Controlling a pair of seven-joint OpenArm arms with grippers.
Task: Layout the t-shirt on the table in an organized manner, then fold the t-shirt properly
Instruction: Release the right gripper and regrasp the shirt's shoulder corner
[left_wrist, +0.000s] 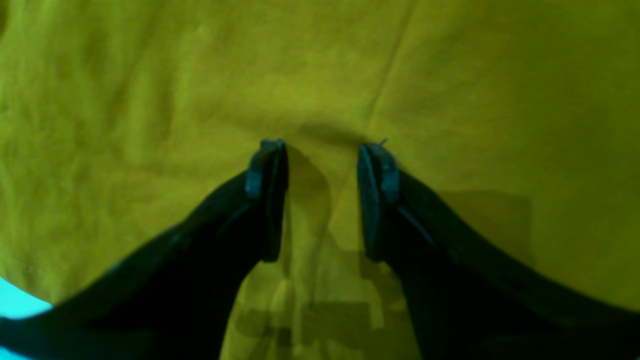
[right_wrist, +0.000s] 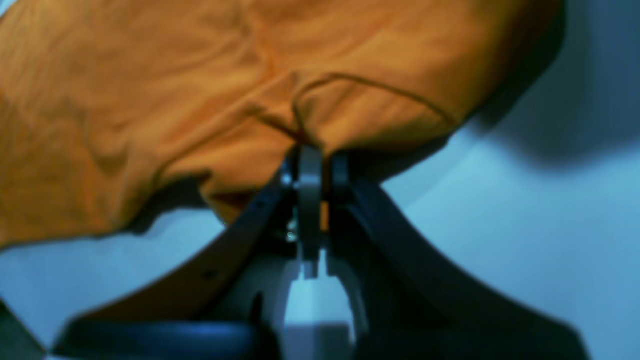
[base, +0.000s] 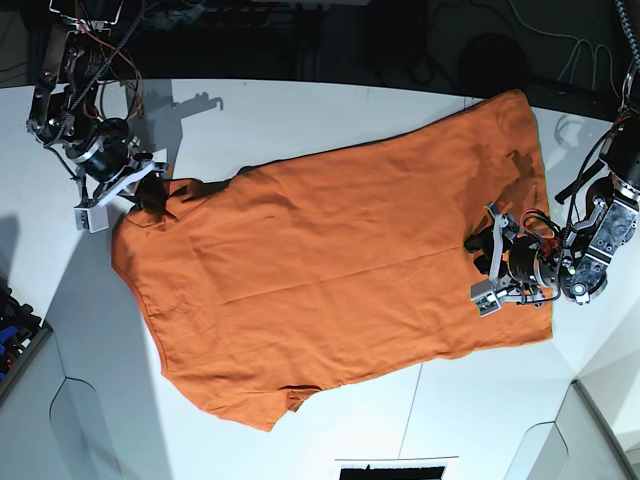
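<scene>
Shirt count: I am seeing one t-shirt, orange, and no other cloth.
Shirt position: it is lying spread across the white worktop, its length running from the upper right of the base view down to the lower left, with wrinkles in the cloth and a small folded bit at the lower hem.
Arm count: I am working two arms, one at each end of the shirt.
Right gripper: its fingers are pinching shut on a bunched edge of the t-shirt; in the base view this is the shirt's corner at the left, and the cloth is puckering up into the grip.
Left gripper: its fingers are standing partly apart with nothing between them, tips pointing down at flat cloth; I cannot tell whether they are touching it.
Left gripper place: it is sitting over the shirt's right end in the base view.
Containers: I am seeing none on the worktop.
</scene>
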